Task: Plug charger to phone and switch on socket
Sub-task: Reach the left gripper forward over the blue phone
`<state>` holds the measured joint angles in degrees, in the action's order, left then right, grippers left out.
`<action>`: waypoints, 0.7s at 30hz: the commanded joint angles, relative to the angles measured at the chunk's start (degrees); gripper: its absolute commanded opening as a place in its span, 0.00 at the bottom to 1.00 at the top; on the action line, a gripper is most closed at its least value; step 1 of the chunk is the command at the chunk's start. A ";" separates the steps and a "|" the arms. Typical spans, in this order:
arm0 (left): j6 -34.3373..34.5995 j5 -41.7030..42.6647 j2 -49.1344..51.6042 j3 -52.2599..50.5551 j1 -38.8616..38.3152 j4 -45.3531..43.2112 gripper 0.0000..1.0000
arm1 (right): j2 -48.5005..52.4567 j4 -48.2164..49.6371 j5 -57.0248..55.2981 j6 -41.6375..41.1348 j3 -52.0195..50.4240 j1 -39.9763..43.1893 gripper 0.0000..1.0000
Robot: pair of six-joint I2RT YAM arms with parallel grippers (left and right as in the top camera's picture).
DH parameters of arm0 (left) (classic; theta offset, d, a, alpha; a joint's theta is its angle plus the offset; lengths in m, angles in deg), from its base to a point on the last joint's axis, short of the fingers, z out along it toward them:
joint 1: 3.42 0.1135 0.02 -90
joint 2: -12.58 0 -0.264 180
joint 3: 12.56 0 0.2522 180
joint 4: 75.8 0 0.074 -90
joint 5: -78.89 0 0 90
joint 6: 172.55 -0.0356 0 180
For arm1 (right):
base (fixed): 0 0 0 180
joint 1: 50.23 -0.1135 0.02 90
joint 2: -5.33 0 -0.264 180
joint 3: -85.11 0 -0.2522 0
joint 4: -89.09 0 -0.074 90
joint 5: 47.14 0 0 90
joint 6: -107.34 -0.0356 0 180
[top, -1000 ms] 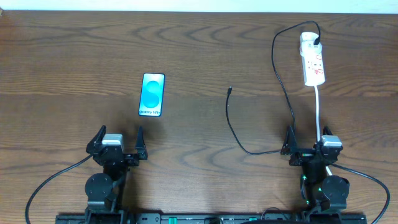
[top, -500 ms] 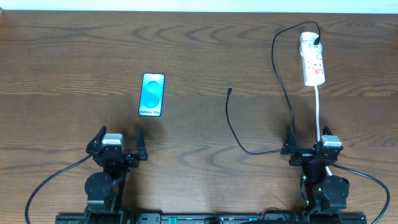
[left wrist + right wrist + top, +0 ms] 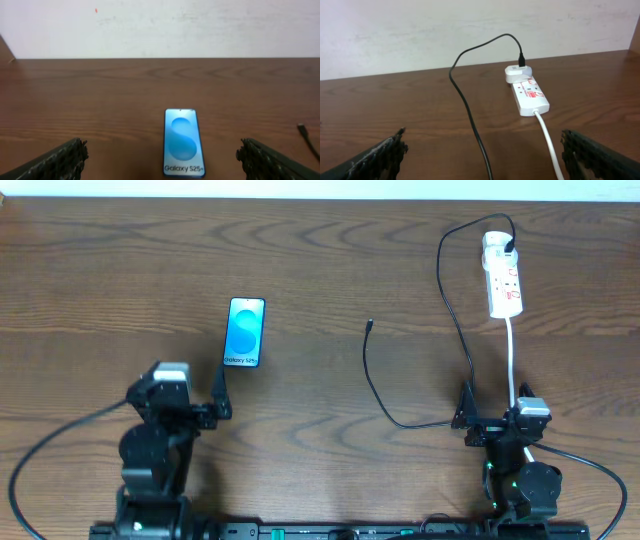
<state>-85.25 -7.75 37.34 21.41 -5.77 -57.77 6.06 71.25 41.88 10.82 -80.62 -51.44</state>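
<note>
The phone (image 3: 246, 332) lies flat left of centre, blue screen up; it also shows in the left wrist view as the phone (image 3: 183, 142). Just short of its near end is my left gripper (image 3: 178, 388), open and holding nothing, with the phone slightly to its right. The charger (image 3: 372, 375) is a thin black cable that loops from the socket (image 3: 505, 285) down and back up to its free plug tip (image 3: 370, 325). My right gripper (image 3: 497, 408) is open and straddles the cable (image 3: 470, 115). The socket (image 3: 530, 95) lies far ahead of it.
A thicker white cord (image 3: 512, 360) runs from the socket toward the right arm and passes between the right fingers as the white cord (image 3: 547, 137). A white wall borders the table's far edge. Each arm's own black cable trails at the near edge.
My left arm has moved forward toward the phone, with its gripper still open. The right arm, the charger, the phone and the socket have not moved.
</note>
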 commanded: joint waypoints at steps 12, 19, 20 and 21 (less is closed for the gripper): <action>2.99 7.80 32.44 34.84 0.20 19.06 0.99 | -0.35 -0.07 -0.39 -0.26 -0.20 -0.44 0.99; 2.93 7.85 50.07 55.41 0.17 36.26 0.99 | -0.35 -0.07 -0.39 -0.26 -0.20 -0.44 0.99; 2.93 7.85 52.85 58.75 0.17 39.52 0.99 | -0.35 -0.07 -0.39 -0.26 -0.20 -0.44 0.99; 2.86 7.85 56.17 62.79 0.17 43.47 0.99 | -0.35 -0.07 -0.39 -0.26 -0.20 -0.44 0.99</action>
<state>-82.54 -0.60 87.39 75.92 -5.77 -19.11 6.04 71.27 41.75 10.80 -80.62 -51.44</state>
